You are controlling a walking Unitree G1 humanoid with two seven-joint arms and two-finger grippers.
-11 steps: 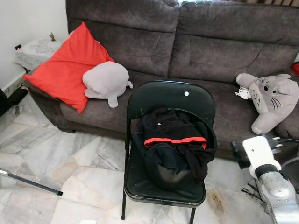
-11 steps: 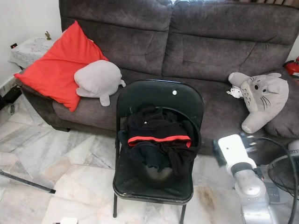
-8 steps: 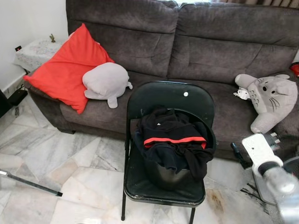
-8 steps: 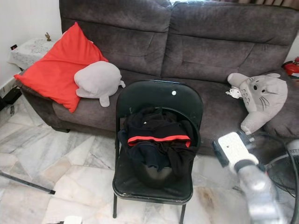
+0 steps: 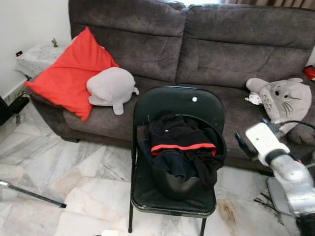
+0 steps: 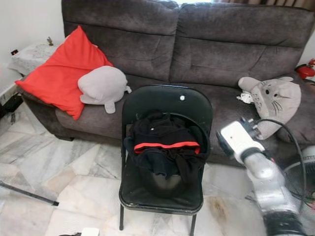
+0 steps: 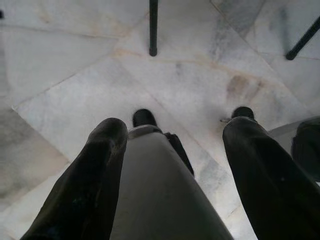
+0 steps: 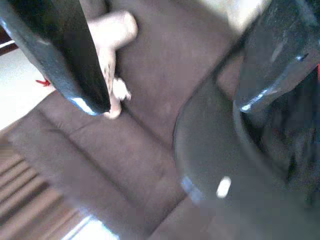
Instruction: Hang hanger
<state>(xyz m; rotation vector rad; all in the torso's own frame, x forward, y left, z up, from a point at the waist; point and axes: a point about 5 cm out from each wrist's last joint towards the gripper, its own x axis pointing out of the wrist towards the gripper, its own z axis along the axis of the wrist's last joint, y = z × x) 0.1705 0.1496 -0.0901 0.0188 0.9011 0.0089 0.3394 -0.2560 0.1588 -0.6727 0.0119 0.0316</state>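
Note:
A black folding chair (image 5: pixel 177 105) stands on the marble floor before the sofa. On its seat sits a dark round basket (image 5: pixel 174 184) heaped with black clothes with a red stripe (image 5: pixel 183 147). I cannot make out a hanger among them. My right gripper (image 5: pixel 241 143) is raised beside the chair's right edge, level with the clothes; in the right wrist view its fingers (image 8: pixel 75 55) stand wide apart, open and empty, with the chair back (image 8: pixel 210 150) beyond them. My left gripper (image 7: pixel 176 125) hangs open over the floor, near the chair legs (image 7: pixel 153 30).
A dark grey sofa (image 5: pixel 221 49) carries a red cushion (image 5: pixel 74 73), a grey plush (image 5: pixel 112 87) and a grey cat-like plush (image 5: pixel 285 101). A floor fan (image 6: pixel 307 167) stands at the right. A thin black rod (image 5: pixel 34 192) lies on the floor at the left.
My right arm has risen and swung left toward the chair's right side. The chair, basket and clothes have stayed put.

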